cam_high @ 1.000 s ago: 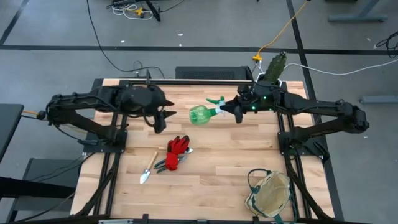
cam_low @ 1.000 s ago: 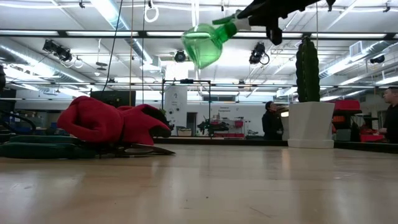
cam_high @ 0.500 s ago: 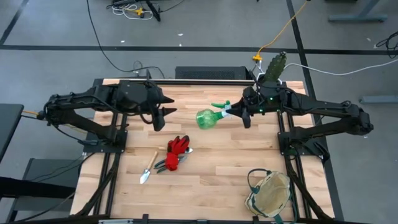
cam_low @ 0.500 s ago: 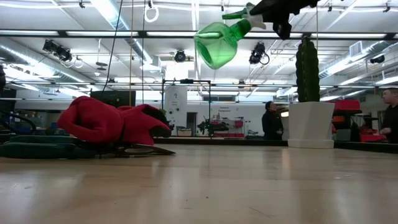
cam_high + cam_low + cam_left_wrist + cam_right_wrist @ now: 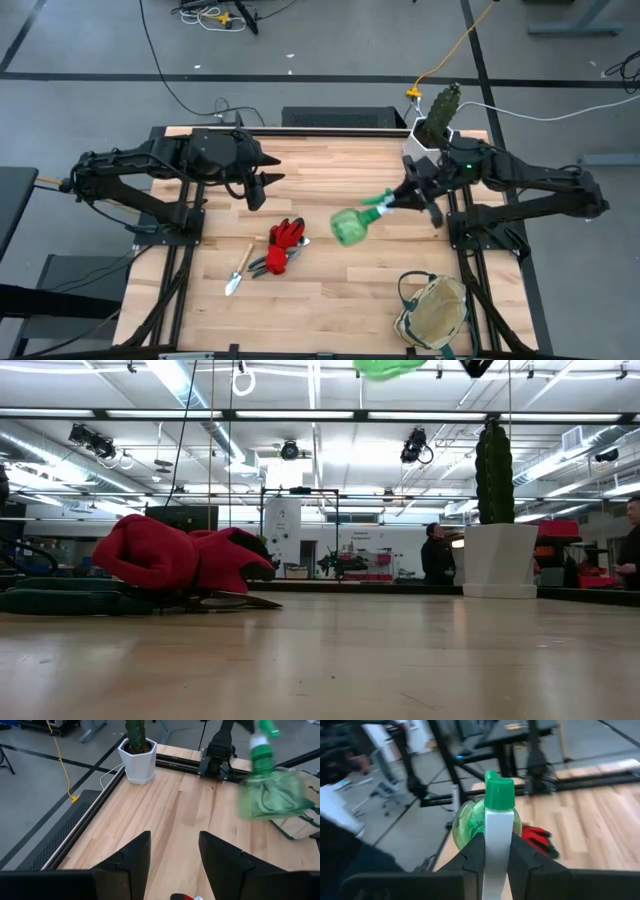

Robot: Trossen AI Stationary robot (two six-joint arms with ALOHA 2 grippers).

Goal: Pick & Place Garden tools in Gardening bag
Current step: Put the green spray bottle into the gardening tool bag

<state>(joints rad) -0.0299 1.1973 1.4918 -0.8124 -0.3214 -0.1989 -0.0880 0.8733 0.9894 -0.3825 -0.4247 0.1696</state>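
Gripping: right gripper [image 5: 397,199] fingers [image 5: 473,851] clamped on the white neck of the spray bottle [image 5: 352,223], held in the air over mid-table
Left gripper [image 5: 262,186]: fingers apart, nothing in them, hanging above the table's far left part
Gardening bag [image 5: 433,311]: near right corner, mouth up, can't tell what's inside
Pile: gloves [image 5: 287,237], pruners [image 5: 270,263] and trowel [image 5: 238,271] bunched left of centre
Pot [image 5: 138,762]: cactus [image 5: 136,734] in it, far right corner
Open room: bare wood between bottle and bag
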